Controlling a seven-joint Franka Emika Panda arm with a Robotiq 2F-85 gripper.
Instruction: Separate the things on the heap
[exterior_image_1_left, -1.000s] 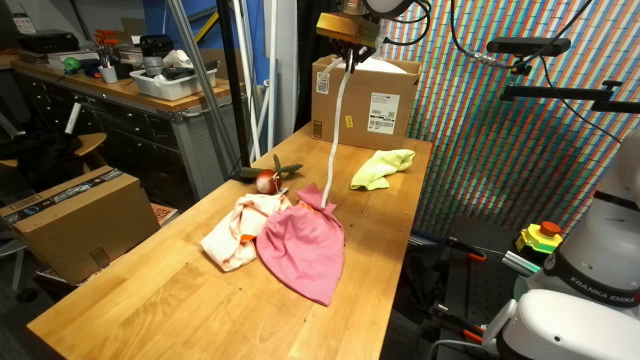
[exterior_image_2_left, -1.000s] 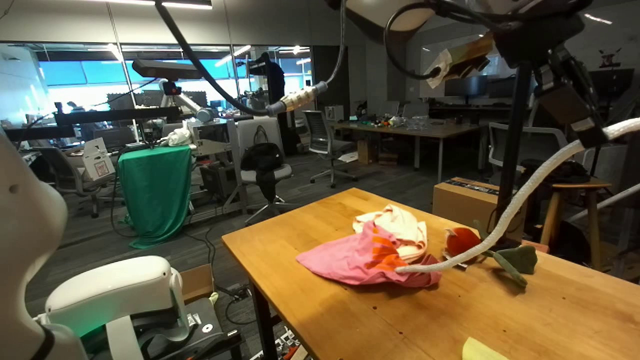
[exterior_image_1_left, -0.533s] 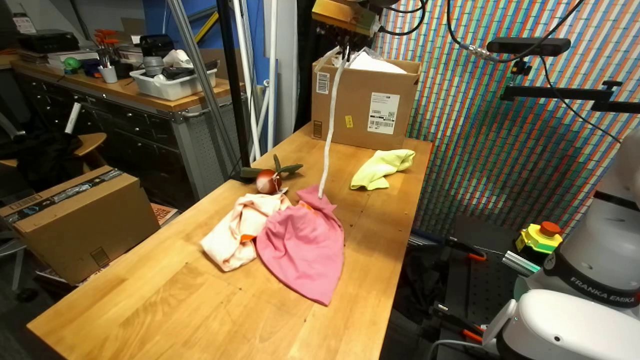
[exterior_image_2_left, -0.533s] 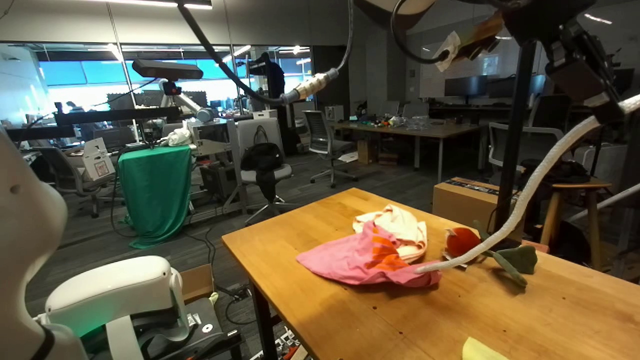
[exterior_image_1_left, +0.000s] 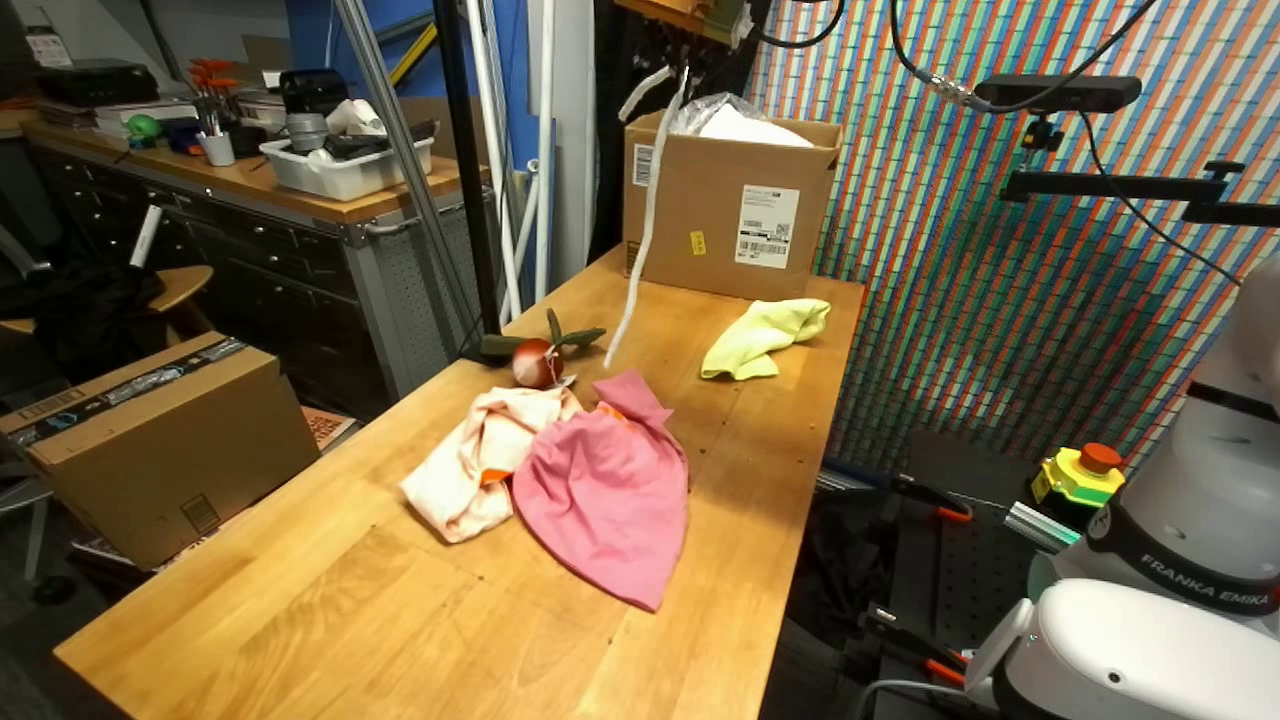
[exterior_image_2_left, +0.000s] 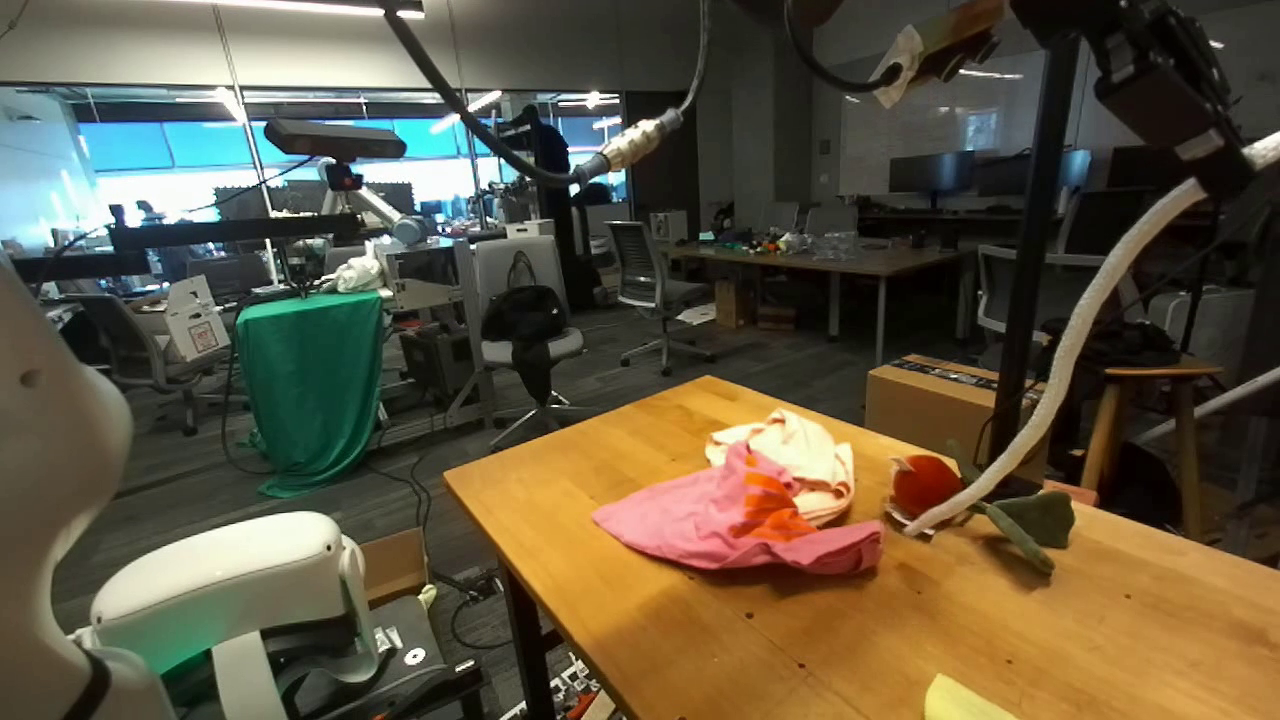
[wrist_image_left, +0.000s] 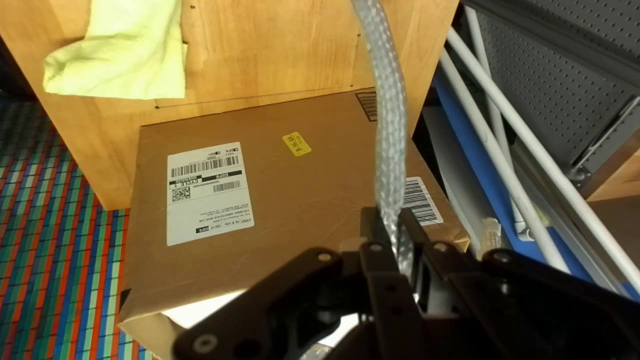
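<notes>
High over the table, my gripper (wrist_image_left: 390, 212) is shut on the white cord (wrist_image_left: 390, 115). In both exterior views the cord (exterior_image_1_left: 645, 225) hangs down, its lower end beside the red ball with green leaves (exterior_image_1_left: 537, 363); whether that end touches the table I cannot tell. A short piece sticks out past the fingers on the far side. The pink cloth (exterior_image_1_left: 610, 490) lies spread on the table, overlapping the edge of the cream cloth (exterior_image_1_left: 460, 465) with orange marks. Apart from these, the yellow-green cloth (exterior_image_1_left: 765, 338) lies crumpled near the box.
A brown cardboard box (exterior_image_1_left: 720, 215) with white and clear packing inside stands at the table's end, below my gripper in the wrist view. Upright poles (exterior_image_1_left: 470, 180) line one long side of the wooden table (exterior_image_1_left: 400, 610). A black cable (exterior_image_2_left: 470, 120) loops from the arm.
My gripper has risen with the cord. The cord's lower end has slid off the pink cloth, towards the red ball. The cloths and ball have stayed put.
</notes>
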